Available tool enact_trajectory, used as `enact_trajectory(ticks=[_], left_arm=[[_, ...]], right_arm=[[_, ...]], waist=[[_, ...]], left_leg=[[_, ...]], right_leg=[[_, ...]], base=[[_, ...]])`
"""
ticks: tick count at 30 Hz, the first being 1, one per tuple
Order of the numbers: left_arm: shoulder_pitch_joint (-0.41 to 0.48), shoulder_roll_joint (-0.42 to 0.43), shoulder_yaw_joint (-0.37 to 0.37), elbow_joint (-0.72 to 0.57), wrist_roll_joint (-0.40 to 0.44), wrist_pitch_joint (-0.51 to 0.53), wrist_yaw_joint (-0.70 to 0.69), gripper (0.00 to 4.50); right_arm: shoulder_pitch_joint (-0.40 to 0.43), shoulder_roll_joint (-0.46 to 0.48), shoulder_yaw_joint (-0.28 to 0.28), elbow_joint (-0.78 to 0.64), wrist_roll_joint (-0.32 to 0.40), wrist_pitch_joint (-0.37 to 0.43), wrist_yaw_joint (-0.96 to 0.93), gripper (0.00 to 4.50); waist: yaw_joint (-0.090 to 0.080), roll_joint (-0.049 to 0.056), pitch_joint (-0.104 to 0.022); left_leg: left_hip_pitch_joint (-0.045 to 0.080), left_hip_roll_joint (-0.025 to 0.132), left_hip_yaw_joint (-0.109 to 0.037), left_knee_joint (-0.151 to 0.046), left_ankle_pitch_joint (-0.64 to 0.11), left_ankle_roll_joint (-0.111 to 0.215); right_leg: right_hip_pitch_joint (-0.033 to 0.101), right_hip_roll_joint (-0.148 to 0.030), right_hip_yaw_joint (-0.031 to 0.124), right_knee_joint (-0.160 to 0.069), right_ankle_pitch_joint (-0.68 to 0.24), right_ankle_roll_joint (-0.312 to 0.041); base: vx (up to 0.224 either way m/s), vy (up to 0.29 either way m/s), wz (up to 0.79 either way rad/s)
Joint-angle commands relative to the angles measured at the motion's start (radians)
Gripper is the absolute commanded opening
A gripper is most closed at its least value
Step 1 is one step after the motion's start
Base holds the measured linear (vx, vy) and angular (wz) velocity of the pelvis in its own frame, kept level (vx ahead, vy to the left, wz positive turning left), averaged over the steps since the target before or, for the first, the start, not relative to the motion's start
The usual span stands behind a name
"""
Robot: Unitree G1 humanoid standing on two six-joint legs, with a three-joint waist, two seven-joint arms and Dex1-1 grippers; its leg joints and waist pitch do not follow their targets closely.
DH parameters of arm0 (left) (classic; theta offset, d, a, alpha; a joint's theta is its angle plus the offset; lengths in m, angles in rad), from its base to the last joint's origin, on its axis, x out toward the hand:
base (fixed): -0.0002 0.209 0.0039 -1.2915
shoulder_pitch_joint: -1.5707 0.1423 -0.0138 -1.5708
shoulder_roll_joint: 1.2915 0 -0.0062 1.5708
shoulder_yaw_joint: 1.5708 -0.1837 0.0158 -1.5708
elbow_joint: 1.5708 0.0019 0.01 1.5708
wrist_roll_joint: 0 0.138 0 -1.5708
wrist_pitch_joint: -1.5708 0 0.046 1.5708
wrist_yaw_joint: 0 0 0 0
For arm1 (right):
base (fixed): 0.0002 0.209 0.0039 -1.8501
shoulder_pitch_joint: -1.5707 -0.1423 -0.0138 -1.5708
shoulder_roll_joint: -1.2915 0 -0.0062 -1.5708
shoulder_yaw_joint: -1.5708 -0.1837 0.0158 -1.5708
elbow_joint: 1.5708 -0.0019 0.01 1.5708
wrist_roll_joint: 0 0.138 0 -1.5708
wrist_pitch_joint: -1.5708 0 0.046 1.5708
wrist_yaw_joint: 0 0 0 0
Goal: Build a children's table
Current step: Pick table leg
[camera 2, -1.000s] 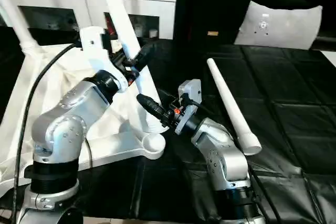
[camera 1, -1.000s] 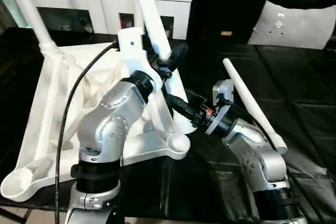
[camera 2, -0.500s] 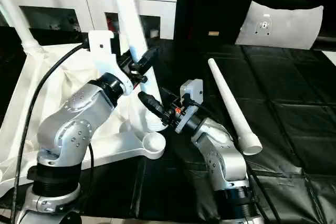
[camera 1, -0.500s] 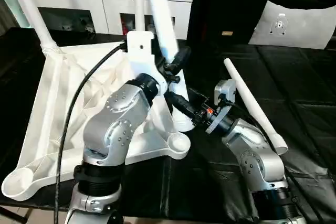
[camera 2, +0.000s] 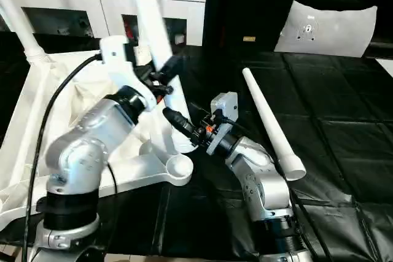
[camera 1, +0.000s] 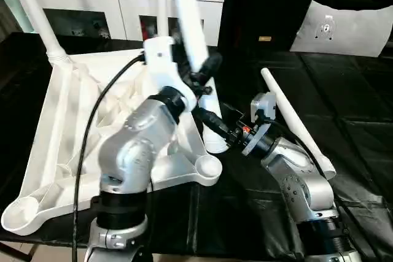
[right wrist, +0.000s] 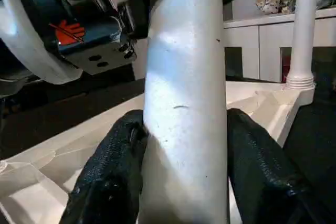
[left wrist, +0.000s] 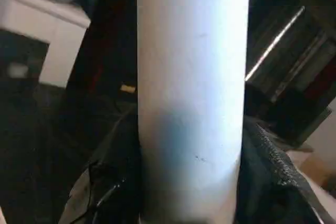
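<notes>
Long round tapered white plastic leg (camera 2: 161, 59) clamped by left gripper (camera 1: 199, 72) high, right gripper (camera 2: 178, 124) low; upturned ribbed white tabletop (camera 1: 73, 127) at 9 o'clock.

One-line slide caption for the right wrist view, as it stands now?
Right gripper clamps a white table leg between its black fingers, above the upturned tabletop, with another fitted leg behind.
</notes>
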Motion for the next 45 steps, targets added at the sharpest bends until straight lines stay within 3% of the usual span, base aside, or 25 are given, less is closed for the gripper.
enact_trajectory(ticks=[1,2,6,7,11,15,18,21,23,28,30,33,40,45], left_arm=[[-0.019,-0.017,0.032,0.012,-0.043,0.014,0.031,1.85],[-0.019,-0.003,0.038,0.018,-0.035,0.027,0.02,1.85],[-0.019,-0.007,0.058,0.015,-0.045,0.05,0.021,1.85],[-0.019,-0.005,0.06,0.014,-0.046,0.053,0.021,1.85],[-0.023,0.013,0.06,0.016,-0.057,0.065,0.028,1.85],[-0.03,0.028,0.057,0.02,-0.064,0.073,0.016,1.85],[-0.039,0.046,0.066,0.027,-0.066,0.084,-0.006,1.84],[-0.051,0.085,0.064,0.041,-0.094,0.122,-0.061,1.84],[-0.061,0.103,0.076,0.049,-0.129,0.151,-0.09,1.84],[-0.076,0.131,0.088,0.056,-0.168,0.174,-0.123,1.84],[-0.091,0.142,0.115,0.058,-0.215,0.202,-0.145,1.84],[-0.098,0.149,0.126,0.057,-0.239,0.218,-0.16,1.84],[-0.138,0.108,0.213,0.059,-0.42,0.269,-0.146,1.84],[-0.153,0.098,0.243,0.067,-0.49,0.287,-0.139,1.84]], right_arm=[[-0.019,-0.005,0.003,-0.01,0.006,0.019,0.003,1.88],[-0.024,-0.008,0.001,-0.006,-0.001,0.019,-0.006,1.88],[-0.029,-0.009,0.001,0.005,-0.005,0.006,-0.008,1.88],[-0.03,-0.011,0.002,0.006,-0.008,0.0,-0.006,2.23],[-0.026,-0.022,0.01,-0.002,0.004,0.012,0.018,2.76],[-0.02,-0.018,-0.009,-0.025,0.041,0.042,0.019,3.01],[-0.016,-0.021,-0.044,-0.046,0.095,0.076,0.015,3.25],[-0.033,-0.018,-0.134,-0.058,0.198,0.159,-0.035,3.58],[-0.048,-0.034,-0.183,-0.058,0.246,0.208,-0.06,3.73],[-0.063,-0.067,-0.225,-0.044,0.274,0.233,-0.067,4.14],[-0.064,-0.101,-0.258,-0.058,0.346,0.316,-0.053,4.32],[-0.067,-0.122,-0.268,-0.067,0.375,0.363,-0.048,4.5],[-0.059,-0.17,-0.277,-0.086,0.462,0.492,-0.019,4.5],[-0.051,-0.178,-0.271,-0.089,0.469,0.508,-0.019,4.5]], waist=[[-0.001,0.004,-0.064],[-0.001,0.0,-0.064],[-0.002,0.002,-0.065],[-0.002,0.002,-0.064],[-0.002,0.002,-0.063],[-0.001,0.003,-0.063],[-0.001,0.006,-0.065],[0.001,0.005,-0.065],[0.0,0.004,-0.065],[0.002,0.004,-0.067],[0.001,0.002,-0.067],[0.004,-0.001,-0.066],[0.008,-0.007,-0.067],[0.011,-0.009,-0.067]], left_leg=[[-0.008,0.009,0.009,-0.067,-0.097,0.045],[-0.007,0.011,0.008,-0.069,-0.099,0.049],[-0.008,0.011,0.009,-0.068,-0.089,0.05],[-0.008,0.011,0.009,-0.068,-0.091,0.05],[-0.007,0.011,0.009,-0.069,-0.099,0.051],[-0.007,0.011,0.008,-0.069,-0.1,0.053],[-0.006,0.011,0.007,-0.069,-0.091,0.053],[-0.002,0.008,0.008,-0.07,-0.089,0.05],[-0.003,0.008,0.008,-0.07,-0.078,0.043],[-0.005,0.005,0.011,-0.067,-0.059,0.04],[-0.005,0.004,0.013,-0.065,-0.06,0.045],[-0.005,0.002,0.013,-0.065,-0.059,0.045],[-0.008,0.002,0.014,-0.063,-0.045,0.047],[-0.008,0.001,0.015,-0.063,-0.04,0.045]], right_leg=[[0.068,-0.07,0.039,-0.074,-0.281,-0.129],[0.067,-0.07,0.039,-0.076,-0.285,-0.124],[0.066,-0.072,0.039,-0.074,-0.28,-0.122],[0.067,-0.072,0.039,-0.074,-0.283,-0.122],[0.066,-0.071,0.039,-0.076,-0.298,-0.114],[0.065,-0.071,0.039,-0.076,-0.304,-0.11],[0.066,-0.07,0.038,-0.074,-0.281,-0.114],[0.064,-0.068,0.039,-0.075,-0.291,-0.108],[0.065,-0.068,0.038,-0.071,-0.274,-0.112],[0.069,-0.068,0.039,-0.067,-0.242,-0.127],[0.07,-0.068,0.038,-0.07,-0.257,-0.127],[0.071,-0.067,0.037,-0.071,-0.279,-0.12],[0.071,-0.07,0.036,-0.073,-0.3,-0.117],[0.07,-0.067,0.035,-0.075,-0.315,-0.106]], base=[[0.0,0.0,0.0],[0.0,0.0,0.0],[0.0,0.0,0.0],[0.0,0.0,0.0],[0.0,0.0,0.0],[0.0,0.0,0.0],[0.0,0.0,0.0],[0.0,0.0,0.0],[0.0,0.0,0.0],[0.0,0.0,0.0],[0.0,0.0,0.0],[0.0,0.0,0.0],[0.0,0.0,0.0],[0.0,0.0,0.0]])
